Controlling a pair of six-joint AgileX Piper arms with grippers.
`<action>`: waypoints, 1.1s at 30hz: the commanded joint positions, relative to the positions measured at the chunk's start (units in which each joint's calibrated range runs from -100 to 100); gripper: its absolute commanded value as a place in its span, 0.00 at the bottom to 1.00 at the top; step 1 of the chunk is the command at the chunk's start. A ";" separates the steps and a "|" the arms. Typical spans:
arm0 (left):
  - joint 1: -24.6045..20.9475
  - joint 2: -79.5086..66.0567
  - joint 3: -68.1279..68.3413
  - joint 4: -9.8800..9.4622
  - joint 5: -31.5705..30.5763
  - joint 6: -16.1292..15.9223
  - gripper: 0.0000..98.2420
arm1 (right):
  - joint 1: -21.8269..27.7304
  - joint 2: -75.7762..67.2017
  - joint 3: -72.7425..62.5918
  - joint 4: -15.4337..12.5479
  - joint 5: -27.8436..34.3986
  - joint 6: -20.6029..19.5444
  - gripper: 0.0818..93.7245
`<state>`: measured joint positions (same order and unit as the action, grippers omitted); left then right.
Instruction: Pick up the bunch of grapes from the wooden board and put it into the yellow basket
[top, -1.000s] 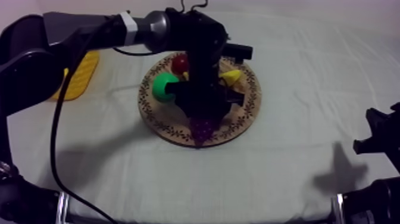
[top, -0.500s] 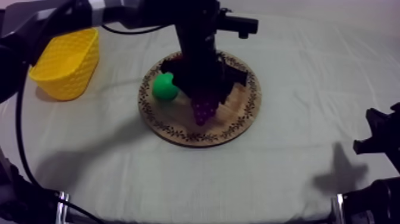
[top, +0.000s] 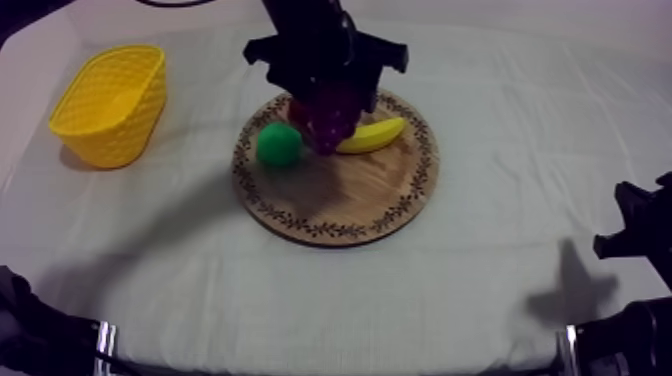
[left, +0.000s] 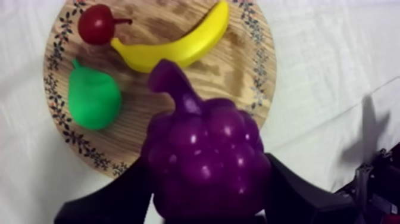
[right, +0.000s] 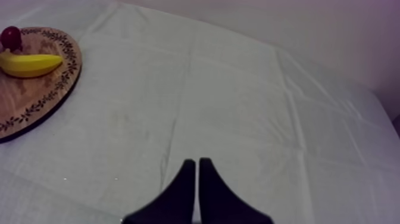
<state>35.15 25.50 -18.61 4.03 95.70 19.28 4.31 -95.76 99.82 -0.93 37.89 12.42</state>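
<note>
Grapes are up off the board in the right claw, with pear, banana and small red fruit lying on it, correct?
No: the left claw holds the grapes, as the left wrist view shows; the right claw is shut, empty. Rest stands.

The table (top: 500, 140) bears a wooden board (top: 350, 205) and yellow basket (top: 112, 138).

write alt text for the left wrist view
The left hand is shut on the bunch of grapes, held over the wooden board. On the board lie a banana, a pear and a small red fruit.
</note>
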 joint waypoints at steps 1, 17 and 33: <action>-0.34 -0.16 0.00 -0.09 0.20 -0.23 0.55 | -0.02 0.00 -0.04 -0.02 0.02 0.01 0.00; -10.02 -1.78 0.08 -1.65 1.13 -4.29 0.56 | -0.02 0.00 -0.04 -0.02 0.02 0.01 0.00; -25.01 -3.91 -0.23 -3.47 2.75 -9.49 0.56 | -0.02 0.00 -0.04 -0.02 0.02 0.01 0.00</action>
<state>12.20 21.51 -18.74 0.64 98.44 10.14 4.31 -95.76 99.82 -0.93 37.89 12.42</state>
